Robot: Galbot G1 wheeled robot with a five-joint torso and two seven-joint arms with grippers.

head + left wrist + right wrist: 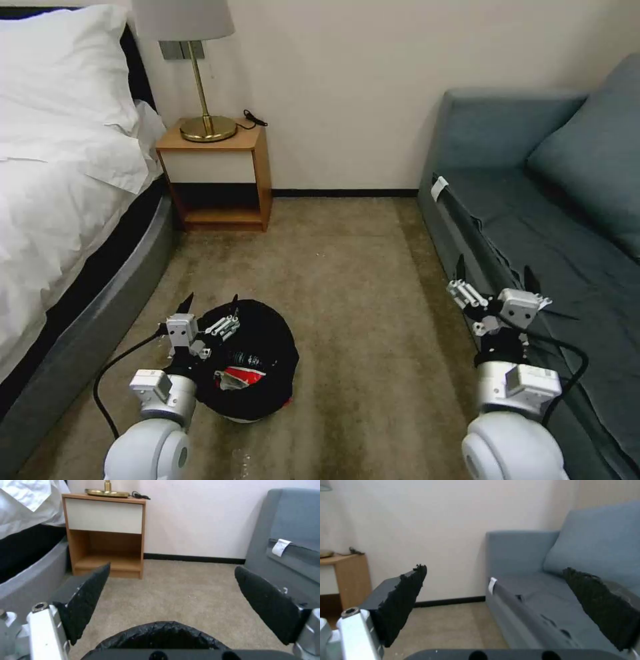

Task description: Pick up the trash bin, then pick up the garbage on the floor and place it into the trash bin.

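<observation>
The trash bin (267,347), round and lined with a crinkly black bag, stands on the carpet at the lower left of the head view. Inside it lies garbage, a crumpled red-and-white wrapper (239,377). My left gripper (211,301) hangs open over the bin's far left rim, holding nothing. In the left wrist view the left gripper (172,568) has its black pads spread wide, with the bin's bagged rim (160,633) just below them. My right gripper (495,275) is open and empty beside the sofa's front edge. The right gripper (495,568) points toward the sofa.
A bed (60,200) with white linen and a grey base runs along the left. A wooden nightstand (217,177) with a brass lamp (203,100) stands against the far wall. A grey-blue sofa (553,220) lines the right. Beige carpet (360,300) lies between them.
</observation>
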